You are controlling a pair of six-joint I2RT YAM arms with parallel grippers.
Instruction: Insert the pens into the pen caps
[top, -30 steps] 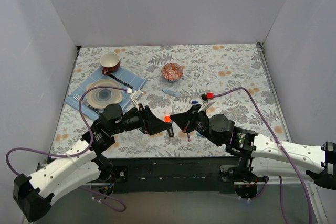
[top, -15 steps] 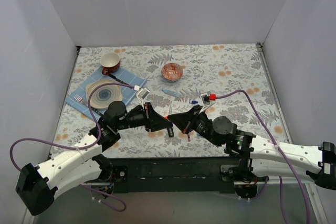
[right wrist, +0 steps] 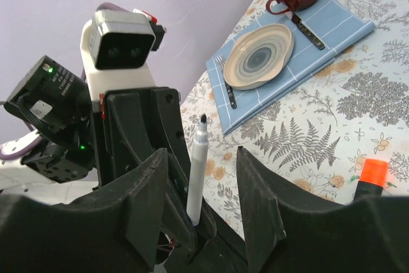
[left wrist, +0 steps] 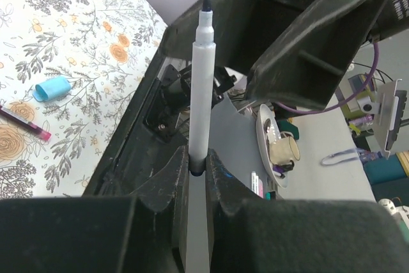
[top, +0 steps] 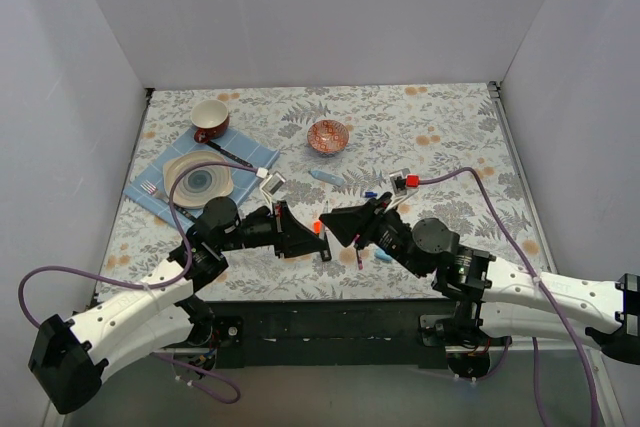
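My left gripper (left wrist: pixel 197 164) is shut on the lower end of a pale blue pen (left wrist: pixel 201 81), which points toward the back with its dark tip bare. My right gripper (right wrist: pixel 199 151) is open, its jaws standing on either side of that same pen (right wrist: pixel 197 171) without touching it. In the top view both grippers, left (top: pixel 320 238) and right (top: pixel 330 218), meet near the table's front middle. On the table lie a light blue cap (left wrist: pixel 51 87), a thin magenta pen (left wrist: pixel 25 124), a black marker with an orange end (right wrist: pixel 374 172) and a tiny dark blue cap (top: pixel 370 194).
At the back left a blue cloth (top: pixel 250 152) carries a plate (top: pixel 197 181), a red cup (top: pixel 210 119) and dark cutlery. A patterned bowl (top: pixel 328 136) stands at the back middle, with a pale blue stick (top: pixel 325 178) in front of it. White walls enclose the table.
The pen passed from my right gripper to my left: the left jaws shut on it and the right jaws opened off it. Both arms shifted slightly.
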